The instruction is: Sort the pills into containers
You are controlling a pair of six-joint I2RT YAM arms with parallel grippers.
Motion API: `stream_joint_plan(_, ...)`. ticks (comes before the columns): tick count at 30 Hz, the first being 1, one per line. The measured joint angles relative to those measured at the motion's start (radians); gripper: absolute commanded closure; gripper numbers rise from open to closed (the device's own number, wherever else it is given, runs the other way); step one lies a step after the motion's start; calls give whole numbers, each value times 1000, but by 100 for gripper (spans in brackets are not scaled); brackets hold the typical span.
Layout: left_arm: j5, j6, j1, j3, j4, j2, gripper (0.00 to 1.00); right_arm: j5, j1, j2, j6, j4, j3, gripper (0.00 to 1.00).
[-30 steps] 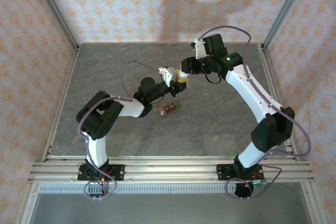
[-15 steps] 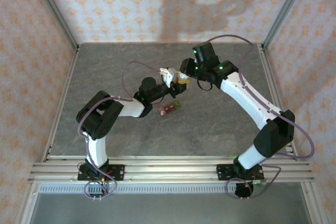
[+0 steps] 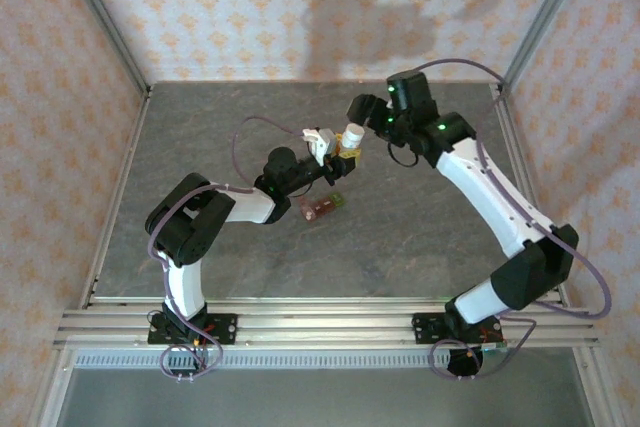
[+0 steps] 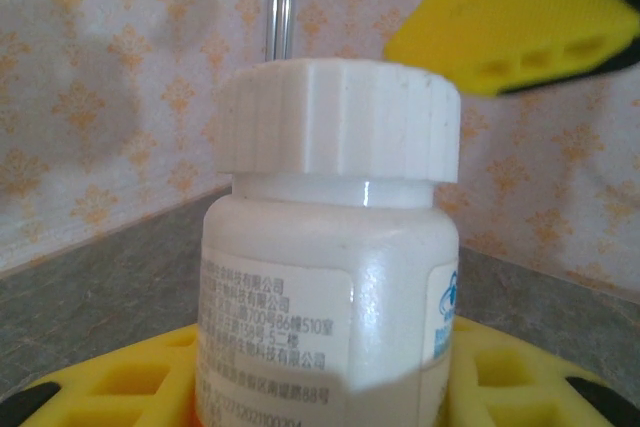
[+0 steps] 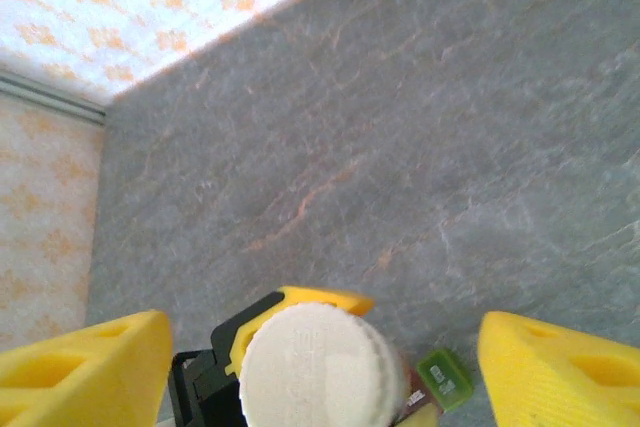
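A small white bottle (image 4: pixel 330 277) with a ribbed white cap (image 4: pixel 338 127) stands upright in my left gripper (image 4: pixel 330 392), which is shut on its lower body. From above, the left gripper (image 3: pixel 345 150) holds the bottle (image 3: pixel 351 137) over the middle of the table. My right gripper (image 3: pixel 360 113) hangs open just above and behind the cap (image 5: pixel 320 367), its yellow fingers (image 5: pixel 80 372) spread to either side without touching it. The containers (image 3: pixel 322 207), a brownish-red strip with a green end (image 5: pixel 443 377), lie on the table below the bottle. The pills are out of view.
The grey stone-patterned tabletop (image 3: pixel 420 207) is ringed by patterned walls and metal frame posts (image 3: pixel 105 27). The arms' bases sit on the rail (image 3: pixel 320 327) at the near edge. A purple cable (image 3: pixel 240 142) loops above the left arm.
My right gripper, shut on the bottle's cap a second ago, has opened and drawn back a little toward the far right. The cap stays on the bottle. The left arm has not moved.
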Motion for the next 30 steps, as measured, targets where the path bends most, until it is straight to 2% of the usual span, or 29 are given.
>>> stream_joint_plan(5,0,0,0,0,0,0,100,-106,-73,-16,-144,4,40,18)
stream_joint_plan(10,0,0,0,0,0,-5,100,-256,-72,18,-394,-20,64,19)
stream_joint_plan(13,1,0,0,0,0,-10,100,-310,-72,35,-488,-46,64,21)
stream_joint_plan(24,12,0,0,0,0,-15,100,-381,-73,106,-583,-96,64,32)
stream_joint_plan(27,12,0,0,0,0,-15,100,-388,-73,124,-585,-99,65,37)
stream_joint_plan(30,13,0,0,0,-1,-15,100,-395,-73,137,-585,-100,71,48)
